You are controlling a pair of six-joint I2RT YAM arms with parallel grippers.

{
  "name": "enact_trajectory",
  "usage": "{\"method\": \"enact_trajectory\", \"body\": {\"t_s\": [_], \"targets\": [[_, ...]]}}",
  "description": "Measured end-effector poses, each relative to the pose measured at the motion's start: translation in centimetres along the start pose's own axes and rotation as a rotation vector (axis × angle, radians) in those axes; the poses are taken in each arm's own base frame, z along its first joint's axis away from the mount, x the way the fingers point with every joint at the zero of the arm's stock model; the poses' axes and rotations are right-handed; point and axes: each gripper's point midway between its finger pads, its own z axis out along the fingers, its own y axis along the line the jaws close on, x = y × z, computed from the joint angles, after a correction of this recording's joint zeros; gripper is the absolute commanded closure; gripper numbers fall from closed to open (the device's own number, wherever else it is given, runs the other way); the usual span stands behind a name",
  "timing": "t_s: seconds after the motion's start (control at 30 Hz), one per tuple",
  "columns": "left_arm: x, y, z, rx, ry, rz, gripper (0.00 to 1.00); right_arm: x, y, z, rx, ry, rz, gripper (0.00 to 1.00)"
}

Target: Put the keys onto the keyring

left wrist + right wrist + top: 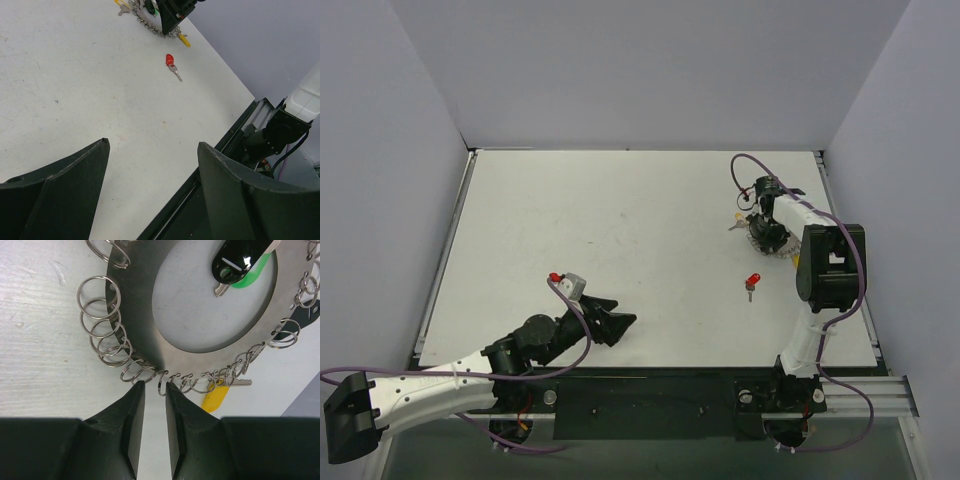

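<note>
The keyring [130,300] is seen in the right wrist view as a flat silvery metal annulus filling the upper half of the frame, with many small wire rings [100,300] hung along its outer rim. Within its central opening, at the upper right, a black head [240,260] is laid over a green head [256,274], and a short silver blade is shown beneath them. A yellow key [215,399] is seen at the rim, lower right of centre; whether it is threaded cannot be told. The right gripper [154,386] is placed at the bottom edge of the annulus with its jaws drawn narrow. A gap is left between them, and one wire ring stands at its mouth, not visibly pinched. In the overhead view the keyring lies at the upper right of the table [620,220], and a red key [752,283] is found alone just below it. The left gripper [620,322] is held at lower centre-left, jaws spread wide, nothing between them.
</note>
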Motion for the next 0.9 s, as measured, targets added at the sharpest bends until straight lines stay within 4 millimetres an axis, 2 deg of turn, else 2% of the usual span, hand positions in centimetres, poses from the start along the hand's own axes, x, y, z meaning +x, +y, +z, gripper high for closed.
{"method": "enact_trajectory", "body": {"t_s": [0.37, 0.57, 0.73, 0.9], "targets": [[-0.1, -0.2, -0.1, 0.009, -0.003, -0.005, 0.19, -0.2, -0.6, 0.0, 0.029, 0.005, -0.013, 0.84], [-0.3, -0.3, -0.1, 0.012, -0.008, -0.018, 0.19, 0.1, -0.5, 0.8, 0.026, 0.031, -0.026, 0.85], [-0.3, -0.4, -0.1, 0.013, -0.009, -0.021, 0.19, 0.3, -0.6, 1.0, 0.033, 0.049, -0.035, 0.92], [-0.3, -0.4, -0.1, 0.013, -0.009, -0.022, 0.19, 0.3, -0.7, 1.0, 0.037, 0.049, -0.038, 0.94]]}}
